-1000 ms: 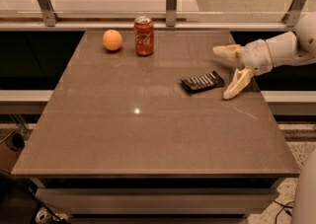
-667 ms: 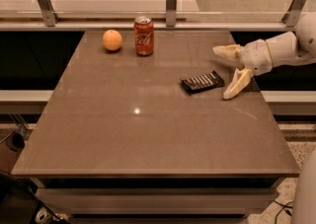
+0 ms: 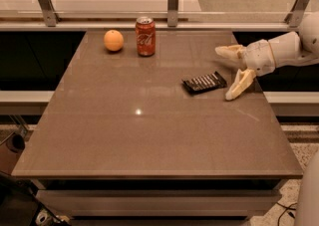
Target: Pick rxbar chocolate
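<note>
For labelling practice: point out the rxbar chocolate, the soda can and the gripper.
rxbar chocolate [image 3: 205,82]: camera view, wrapper's middle.
soda can [image 3: 145,37]: camera view, red side.
gripper [image 3: 224,73]: camera view, between open fingertips, right of bar.

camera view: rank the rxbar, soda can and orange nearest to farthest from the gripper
The gripper sits over the right side of the table, jaws open.
1. rxbar chocolate: lying flat just left of the jaws.
2. red soda can: upright at the back, near the middle.
3. orange: at the back, left of the can.
</note>
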Controlling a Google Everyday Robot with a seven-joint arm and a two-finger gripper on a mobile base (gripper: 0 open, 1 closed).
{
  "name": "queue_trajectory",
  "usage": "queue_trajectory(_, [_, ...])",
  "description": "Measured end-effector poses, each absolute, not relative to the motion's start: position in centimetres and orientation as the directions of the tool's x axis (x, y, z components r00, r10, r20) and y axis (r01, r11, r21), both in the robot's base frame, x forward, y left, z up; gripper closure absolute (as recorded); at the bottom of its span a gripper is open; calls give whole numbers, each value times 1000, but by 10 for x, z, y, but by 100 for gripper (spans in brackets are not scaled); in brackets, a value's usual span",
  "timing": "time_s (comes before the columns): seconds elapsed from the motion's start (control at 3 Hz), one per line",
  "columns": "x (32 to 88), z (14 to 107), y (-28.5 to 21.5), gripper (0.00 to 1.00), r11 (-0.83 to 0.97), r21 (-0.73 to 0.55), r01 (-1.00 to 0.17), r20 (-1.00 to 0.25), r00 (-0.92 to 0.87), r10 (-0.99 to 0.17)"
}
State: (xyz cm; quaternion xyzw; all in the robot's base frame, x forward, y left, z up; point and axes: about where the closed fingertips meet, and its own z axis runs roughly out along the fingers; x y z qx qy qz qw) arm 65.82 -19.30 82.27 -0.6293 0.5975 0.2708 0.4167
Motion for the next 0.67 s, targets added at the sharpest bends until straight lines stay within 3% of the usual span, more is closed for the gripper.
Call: queue_trajectory(0.67, [648,840,-198,0,121,-207,-971,-784,91,-614])
